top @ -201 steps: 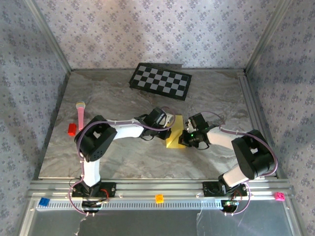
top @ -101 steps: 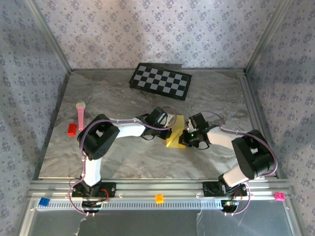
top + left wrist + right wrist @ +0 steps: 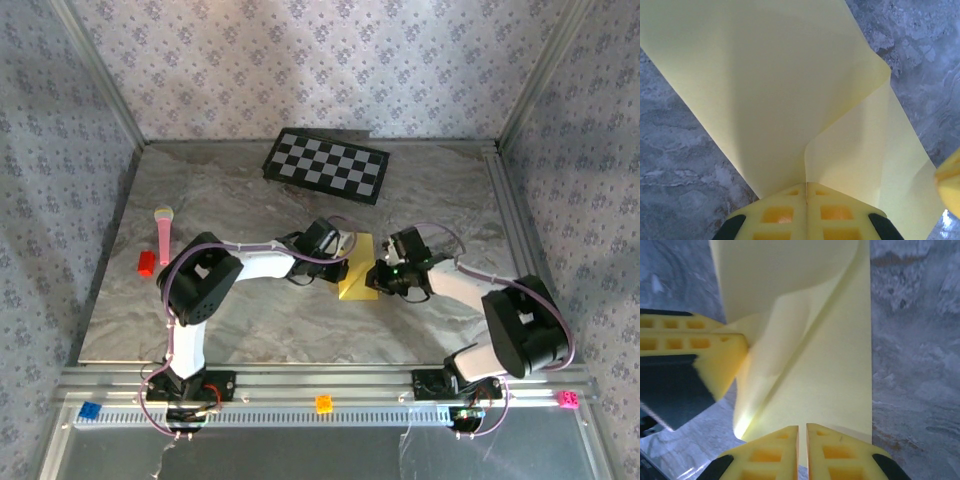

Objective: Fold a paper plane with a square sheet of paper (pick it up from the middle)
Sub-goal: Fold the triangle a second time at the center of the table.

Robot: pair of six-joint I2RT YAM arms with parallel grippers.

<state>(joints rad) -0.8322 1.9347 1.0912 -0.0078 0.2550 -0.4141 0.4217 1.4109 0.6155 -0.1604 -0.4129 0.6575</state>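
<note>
The yellow square sheet of paper lies mid-table, partly folded, with one flap curling up. In the left wrist view the paper rises from a pinched crease, and my left gripper is shut on that edge. From the top, the left gripper is at the sheet's left side. My right gripper sits over the flat part of the paper; its tips are a narrow slit apart with nothing between them. It stands at the sheet's right edge. A left finger shows at the left.
A black-and-white checkerboard lies at the back of the marble table. A pink stick and a red block lie at the left. Small orange, blue and pink blocks sit on the front rail.
The right gripper's tips have parted slightly off the paper, and its arm has swung a little to the right. The left gripper stays clamped on the paper.
</note>
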